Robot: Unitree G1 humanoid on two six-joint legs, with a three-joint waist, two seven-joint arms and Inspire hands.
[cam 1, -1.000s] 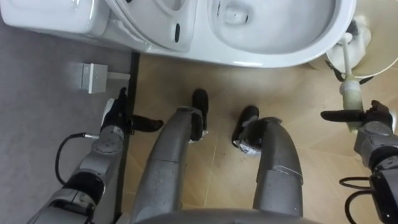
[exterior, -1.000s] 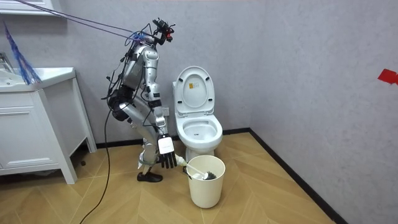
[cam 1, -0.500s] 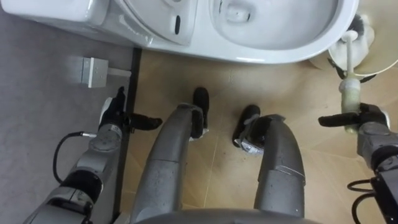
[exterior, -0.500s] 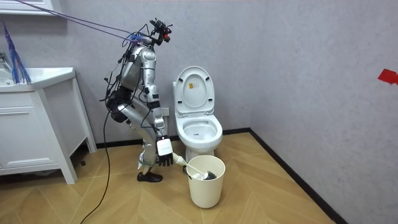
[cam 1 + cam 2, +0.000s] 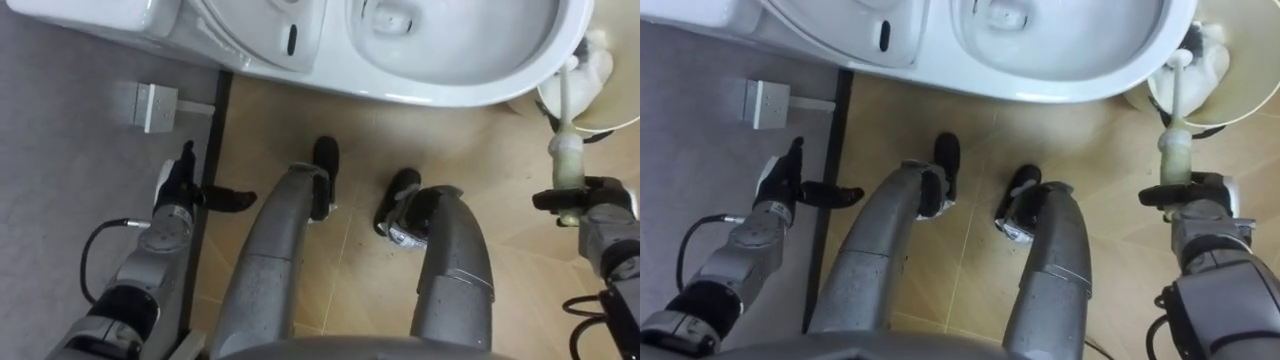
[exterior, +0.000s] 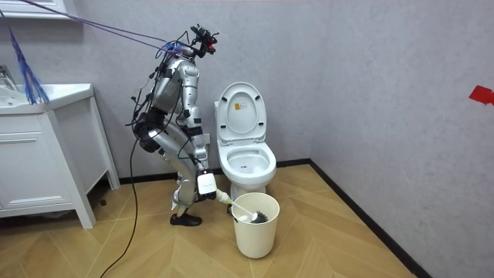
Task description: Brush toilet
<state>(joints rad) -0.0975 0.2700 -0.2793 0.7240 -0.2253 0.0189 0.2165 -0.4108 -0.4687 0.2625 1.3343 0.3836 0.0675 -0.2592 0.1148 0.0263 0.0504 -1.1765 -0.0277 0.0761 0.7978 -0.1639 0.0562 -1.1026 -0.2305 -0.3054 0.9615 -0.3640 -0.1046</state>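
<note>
- Grey walls and a herringbone wood floor (image 6: pixel 332 232) enclose a bathroom. The robot stands bent forward with flexed knees on the room view's left of a white toilet (image 5: pixel 470 95), its feet on the wood just before the bowl.
- Its right hand (image 5: pixel 603 203) is low at its right side, fingers and thumb curled round the pale grip of the toilet brush (image 5: pixel 567 160), close to the grip's upper end.
- From that grasp the brush's thin white shaft slants away from the robot into a cream bucket (image 6: pixel 255 232). The dark brush head lies inside the rim, and the brush is tilted rather than upright.
- This bucket stands on the floor just beside the front of the toilet bowl, on the robot's right. In the eye views the bowl's edge covers part of its rim.
- Beyond it the toilet bowl is open, with the lid raised against the cistern in the room view.
- On the other side the left hand (image 5: pixel 178 190) hangs near the left leg, straight fingers pointing toward the leg and thumb forward, holding nothing. It is over the dark skirting strip (image 5: pixel 215 110) where grey wall meets floor.
- Past that hand a small white box (image 5: pixel 150 104) sits on the grey wall, near the toilet's base.
- Well apart, at the room view's left, stands a white vanity cabinet (image 6: pixel 38 166).
</note>
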